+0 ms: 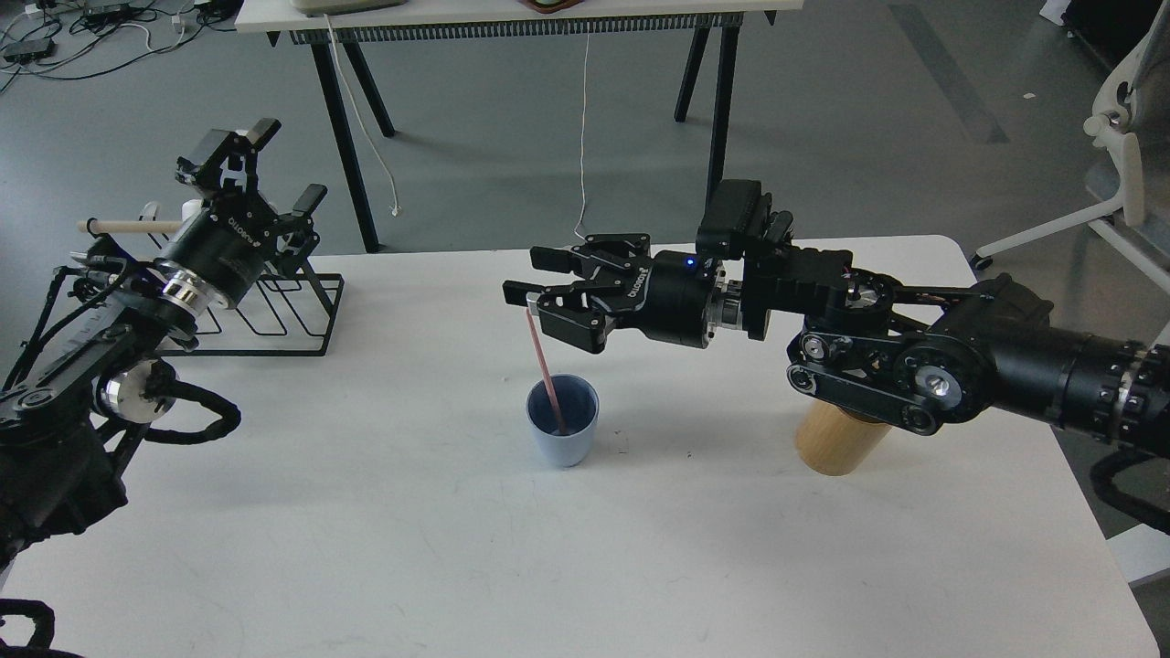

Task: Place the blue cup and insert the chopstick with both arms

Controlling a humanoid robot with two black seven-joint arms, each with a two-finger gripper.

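The blue cup (562,437) stands upright on the white table (384,548), near its middle. The pink-red chopstick (545,366) stands in the cup with its lower end on the bottom, and leans up and to the left. My right gripper (528,277) hovers just above the stick's top with its fingers spread. The stick's top end lies right under the lower fingertip (514,294). My left gripper (270,172) is open and empty, raised above the black wire rack at the far left.
A tan wooden cylinder (834,445) stands right of the cup, partly under my right forearm. A black wire rack (283,315) with a pale wooden dowel (119,225) sits at the table's back left. A chair stands at the far right.
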